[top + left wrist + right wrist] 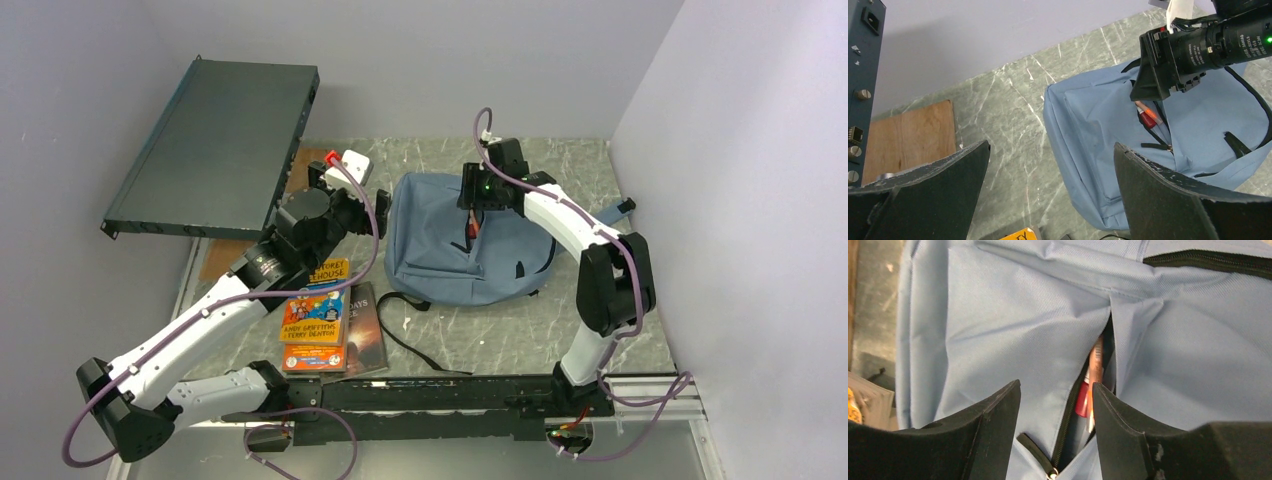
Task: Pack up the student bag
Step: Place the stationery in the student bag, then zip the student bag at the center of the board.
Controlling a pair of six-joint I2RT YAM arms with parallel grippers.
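While both pairs of jaws stand open, pens [1094, 371] protrude from the student bag [430, 250].

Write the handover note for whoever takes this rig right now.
Left end effector: open, empty, above the table just left of the student bag.
Right end effector: open, empty, over the bag's open zip slit.
Done: pens sit in that slit, ends poking out.
Left: the stack of books lies on the table left of the bag, unpacked; slit not yet zipped.
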